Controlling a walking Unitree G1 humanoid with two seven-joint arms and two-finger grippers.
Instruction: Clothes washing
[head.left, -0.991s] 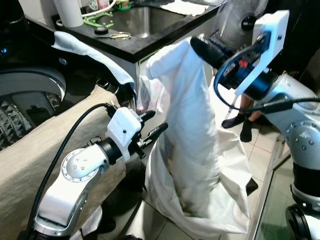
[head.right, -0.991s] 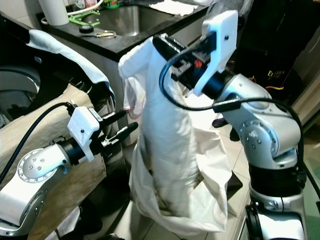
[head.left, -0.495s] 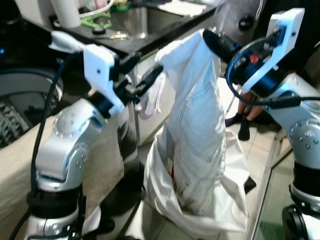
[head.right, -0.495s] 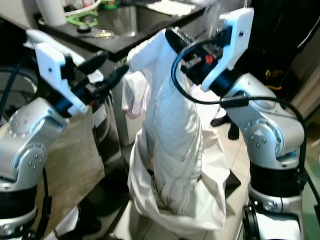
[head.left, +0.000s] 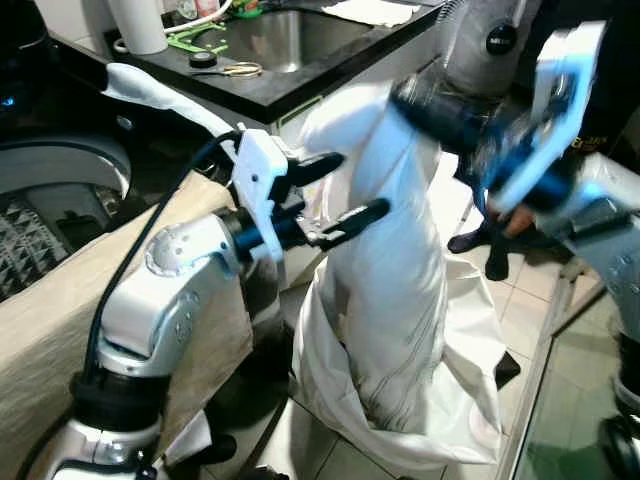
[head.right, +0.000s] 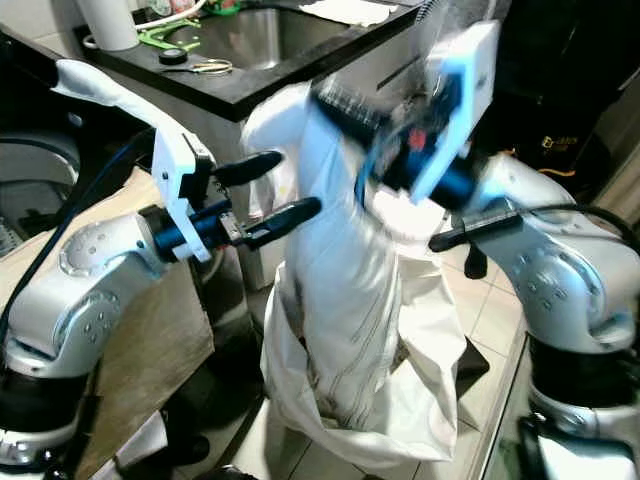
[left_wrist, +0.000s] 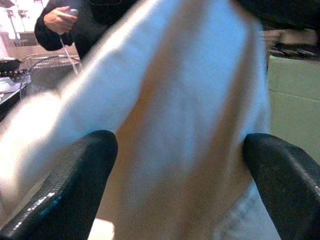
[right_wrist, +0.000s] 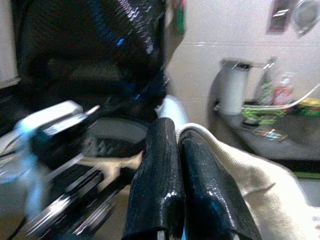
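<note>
Since half a second ago my left gripper (head.left: 345, 185) has swung toward the hanging garment; its two fingers now stand well apart, one above the other, tips reaching the cloth at its 9 o'clock edge, holding nothing. In the left wrist view the fingers (left_wrist: 70, 185) frame the fabric, which lies across the gap between them; contact cannot be confirmed.

My right gripper (right_wrist: 180, 165) has shifted slightly lower and is motion-blurred in the head views. Its fingers are pressed together on the top hem of the white garment (head.left: 395, 260), a fold of cream cloth pinched between them in the right wrist view.

White garment position: hanging upright from my right gripper, its lower end down inside the white laundry bag (head.left: 455, 400), which sits open on the tiled floor (head.left: 520, 310) at 6 o'clock of the garment.

Surroundings: black counter (head.left: 290, 90) with steel sink (head.left: 270, 30) at 11 o'clock of the garment; washing machine drum opening (head.left: 50, 200) at 9 o'clock, beige cloth (head.left: 50, 310) draped below it. A person's hand (left_wrist: 59, 20) shows beyond the garment in the left wrist view; feet in dark socks (head.left: 475, 240) at 3 o'clock.
</note>
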